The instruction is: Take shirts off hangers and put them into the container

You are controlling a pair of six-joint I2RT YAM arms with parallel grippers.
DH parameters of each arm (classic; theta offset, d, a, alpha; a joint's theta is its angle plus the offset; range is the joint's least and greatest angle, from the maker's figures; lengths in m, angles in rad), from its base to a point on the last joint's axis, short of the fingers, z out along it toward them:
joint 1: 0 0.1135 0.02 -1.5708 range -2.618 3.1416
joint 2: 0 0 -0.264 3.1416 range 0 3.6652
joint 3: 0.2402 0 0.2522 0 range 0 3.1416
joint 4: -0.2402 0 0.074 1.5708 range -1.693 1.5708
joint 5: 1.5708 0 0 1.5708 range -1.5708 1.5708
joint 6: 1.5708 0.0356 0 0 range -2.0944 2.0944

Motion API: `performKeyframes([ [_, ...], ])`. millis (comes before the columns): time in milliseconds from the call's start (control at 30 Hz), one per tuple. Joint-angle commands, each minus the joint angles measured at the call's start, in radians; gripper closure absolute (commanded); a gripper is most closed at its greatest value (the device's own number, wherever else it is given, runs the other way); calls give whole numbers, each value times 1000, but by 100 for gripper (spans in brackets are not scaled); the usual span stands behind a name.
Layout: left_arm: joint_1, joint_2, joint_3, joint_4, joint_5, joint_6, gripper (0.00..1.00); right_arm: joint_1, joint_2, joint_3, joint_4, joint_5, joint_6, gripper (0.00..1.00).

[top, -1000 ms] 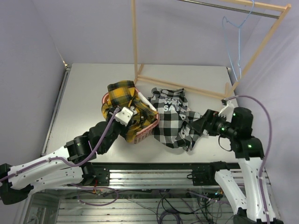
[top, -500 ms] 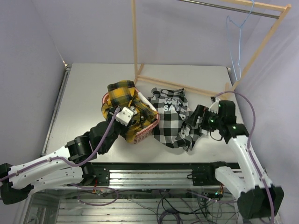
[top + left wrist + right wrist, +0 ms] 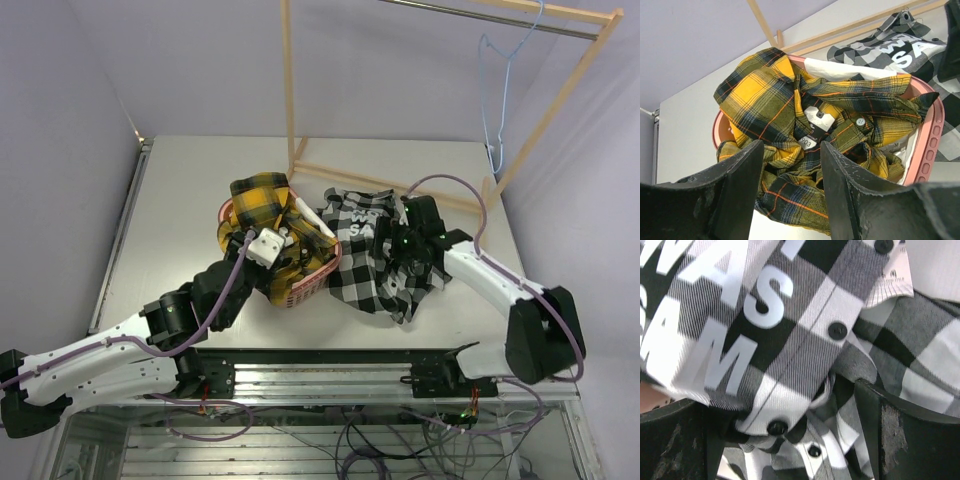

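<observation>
The yellow-and-black plaid shirt (image 3: 805,115) lies bunched in the pink container (image 3: 935,135), spilling over its near rim. My left gripper (image 3: 791,150) hovers open just above that near edge, with nothing between its fingers. The black-and-white shirt (image 3: 365,265) with white lettering lies crumpled on the table, its left edge against the container (image 3: 310,285). My right gripper (image 3: 785,415) stands wide open, low over the black-and-white shirt (image 3: 790,330), with folds of cloth between its fingers. A light-blue hanger (image 3: 497,90) hangs bare on the rod at the back right.
The pale wooden rack frame (image 3: 288,90) stands at the back of the table, its base bar (image 3: 400,187) just behind the shirts. The rod (image 3: 480,17) crosses the top right. Purple walls close in on both sides.
My right arm has swung left and forward, over the black-and-white shirt, and its jaws have opened wider. The hanger has swayed a little. The left arm has stayed put.
</observation>
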Motion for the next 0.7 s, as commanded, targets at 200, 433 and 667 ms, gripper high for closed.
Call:
performKeyframes([
  [200, -1, 0, 8, 7, -21, -10, 41, -2, 269, 74, 189, -22, -64, 0],
  [433, 0, 15, 17, 4, 6, -14, 41, -11, 332, 61, 257, -79, -72, 11],
  [667, 0, 20, 19, 5, 22, -14, 42, -61, 348, 110, 237, -197, -100, 91],
])
